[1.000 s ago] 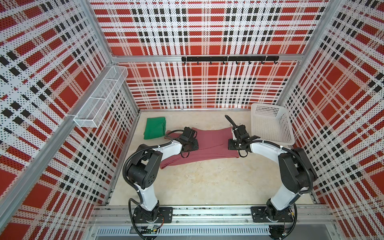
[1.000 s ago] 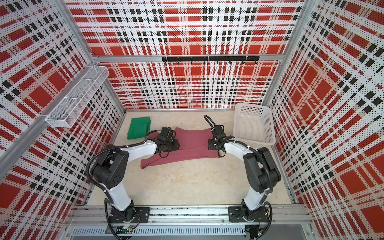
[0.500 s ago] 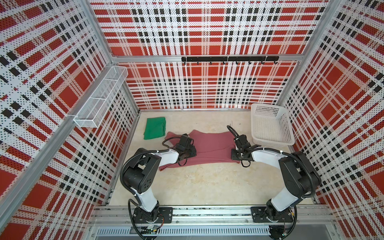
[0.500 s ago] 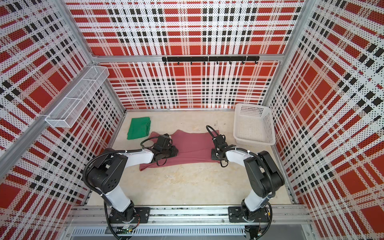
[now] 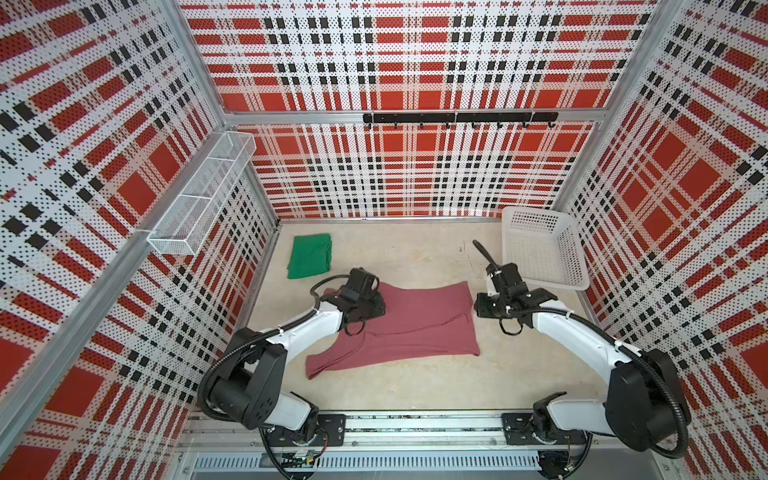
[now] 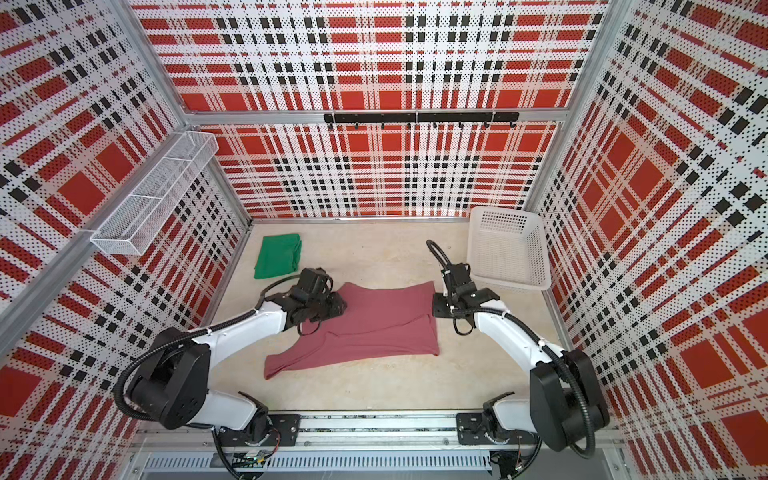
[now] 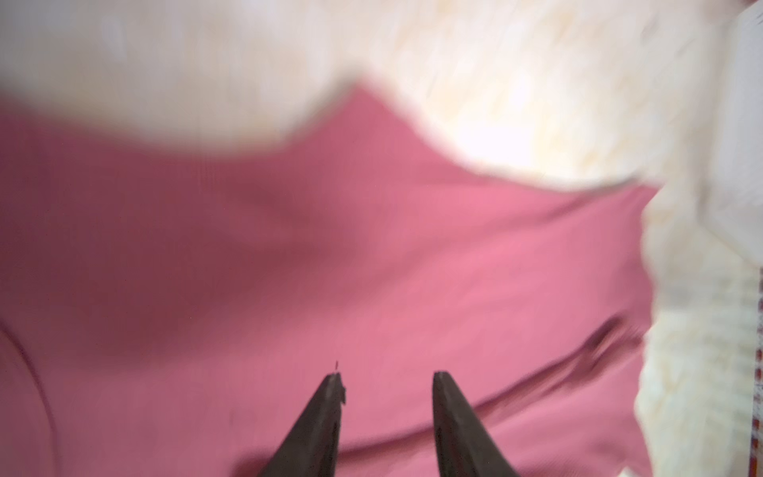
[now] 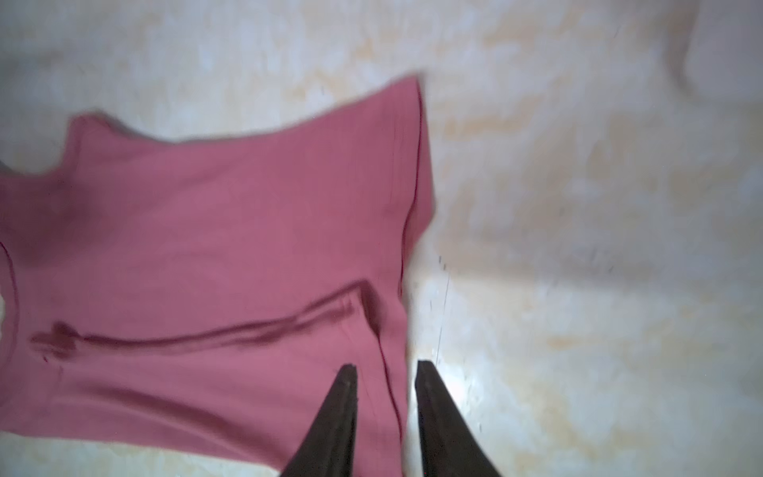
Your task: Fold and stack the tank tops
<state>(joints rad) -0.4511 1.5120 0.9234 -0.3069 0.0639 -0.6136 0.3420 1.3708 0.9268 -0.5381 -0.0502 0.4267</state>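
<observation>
In the lower middle of both top views the dusty-pink tank top [image 5: 415,328] lies flat on the worktop [image 5: 415,382], and the left arm's fingers [image 7: 326,413] and the right arm's fingers [image 8: 338,413] stand parted and empty at its ends, probably to let the fold settle, while farther, at upper left, the folded green tank top [image 5: 311,255] awaits stacking.

The left gripper [image 5: 377,306] sits over the pink tank top [image 5: 419,328] at its strap end, the right gripper [image 5: 478,306] just beside its hem; the folded green tank top [image 5: 310,255] lies apart.
</observation>
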